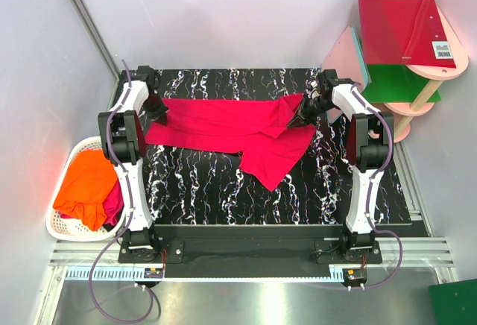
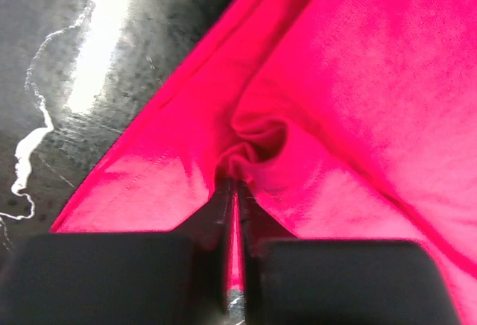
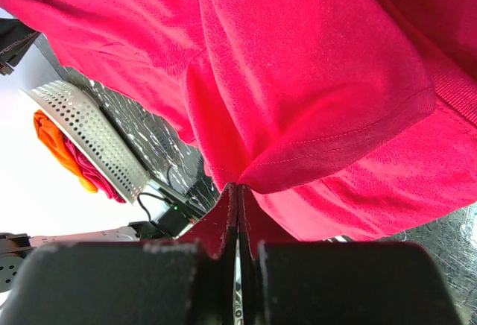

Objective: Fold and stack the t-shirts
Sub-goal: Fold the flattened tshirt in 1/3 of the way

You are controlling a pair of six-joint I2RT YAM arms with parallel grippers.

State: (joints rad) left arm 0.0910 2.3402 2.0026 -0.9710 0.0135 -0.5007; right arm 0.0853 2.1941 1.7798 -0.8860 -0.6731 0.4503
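**Crimson shirt being pinched at both ends**

The crimson shirt [image 1: 223, 125] is being stretched across the far half of the table [image 1: 209, 198], with one part spreading toward the centre-right as a loose flap. Its left end is being pinched by the left gripper [image 2: 233, 185], the jaws closed tight on a puckered knot of cloth. Its right end is being gripped by the right gripper [image 3: 237, 188], the jaws pressed together under a hemmed fold that is being lifted clear of the table. How much cloth is caught there is hard to tell.

An orange shirt [image 1: 83, 180] is being held in the white basket [image 1: 83, 144] just off the table's left edge, with what seems to be another crimson garment beneath it. A red board [image 1: 402, 27] and a green board [image 1: 395, 83] are being carried on the pink shelf [image 1: 456, 68] at far right.
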